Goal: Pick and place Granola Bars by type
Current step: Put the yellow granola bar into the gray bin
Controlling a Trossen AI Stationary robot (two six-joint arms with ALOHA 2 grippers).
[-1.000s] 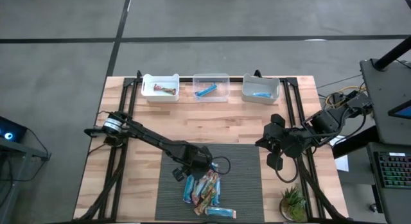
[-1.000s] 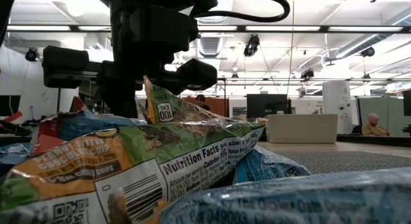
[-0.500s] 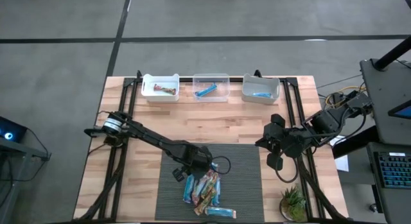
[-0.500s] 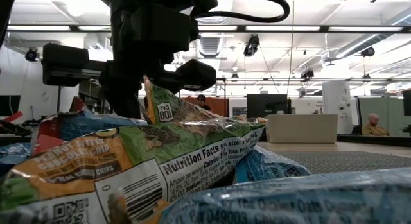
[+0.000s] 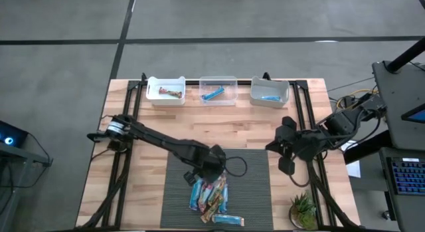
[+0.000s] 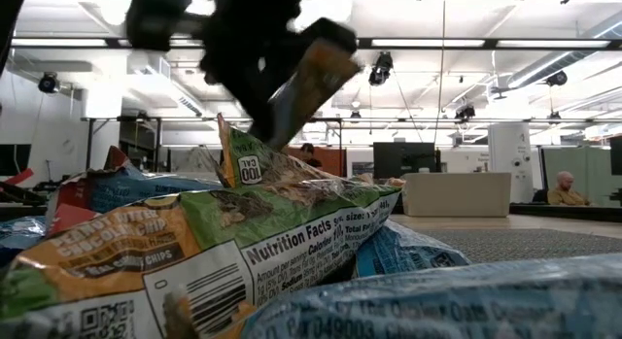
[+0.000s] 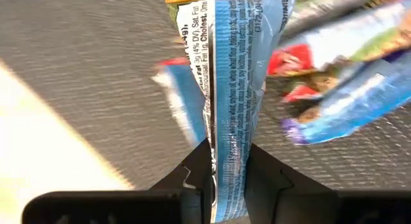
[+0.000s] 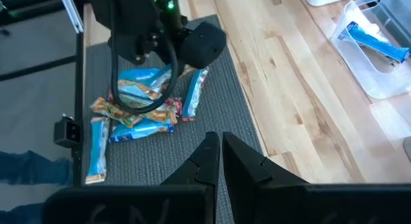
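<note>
Since a second ago, the left tool (image 7: pixel 228 176) has swung from the pile's edge, lifting one crinkly foil bar (image 7: pixel 232 89), pinched between its fingers above the ribbed mat (image 5: pixel 252 185). Next it needs carrying to the matching bin (image 5: pixel 218 90). Right tool (image 8: pixel 218 156) waits clenched.

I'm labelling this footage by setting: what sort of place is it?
Probably an open-plan robotics lab or office: long ceiling strip lights, a dark computer monitor across the room, and a pale butcher-block wooden table on grey concrete.
</note>
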